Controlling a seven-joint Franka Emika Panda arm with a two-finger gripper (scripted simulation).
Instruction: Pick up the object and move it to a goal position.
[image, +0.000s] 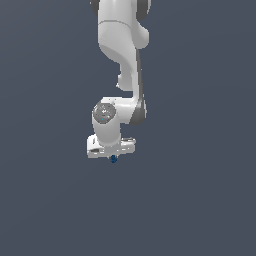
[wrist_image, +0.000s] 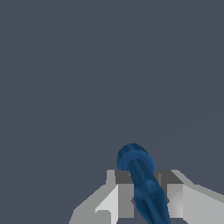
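Object gripped in tool.
Tool (wrist_image: 144, 197) closed on the blue object (wrist_image: 142, 183), whose long axis projects beyond the fingers (wrist_image: 124, 199).

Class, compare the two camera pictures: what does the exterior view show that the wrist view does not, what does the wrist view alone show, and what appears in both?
Only the exterior view shows the white arm reaching down from above, with the blue object as a mere speck under the gripper.

Only the wrist view shows the object's form: an elongated blue body with a rounded end, sitting between the grey fingers.

Both show the gripper shut on the object, against a plain dark grey background.
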